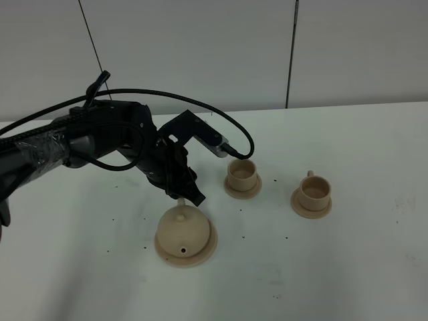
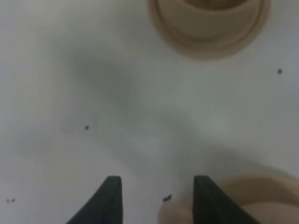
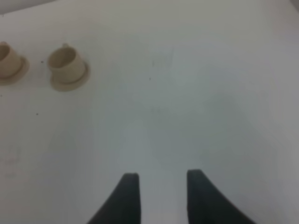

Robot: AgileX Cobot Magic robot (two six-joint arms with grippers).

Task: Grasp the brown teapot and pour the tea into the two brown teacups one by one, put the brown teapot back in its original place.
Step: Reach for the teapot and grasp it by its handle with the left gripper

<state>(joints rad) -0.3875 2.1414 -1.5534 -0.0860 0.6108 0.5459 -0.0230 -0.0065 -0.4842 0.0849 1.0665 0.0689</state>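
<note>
- Teapot (image 1: pixel 184 231) sits on big saucer (image 1: pixel 211 239) nr front edge of desk (image 1: pixel 348 267), left of mid; spout frontward, handle (image 1: pixel 180 201) twd back edge.
- L claw (image 1: pixel 192 190) just behind pot at handle, jaws apart, empty; nearer arm.
- R claw (image 3: pixel 161 175) parted, empty, well apart.

High camera, off the arms, looks down on the whole table (image 1: pixel 361 281) from mid-distance. My left wrist camera faces down, close — it shares one teacup (image 2: pixel 210 18) and the teapot (image 2: pixel 271 210) edge. Right wrist camera looks from farther off — I see both teacups (image 3: pixel 65 65) there too.
</note>
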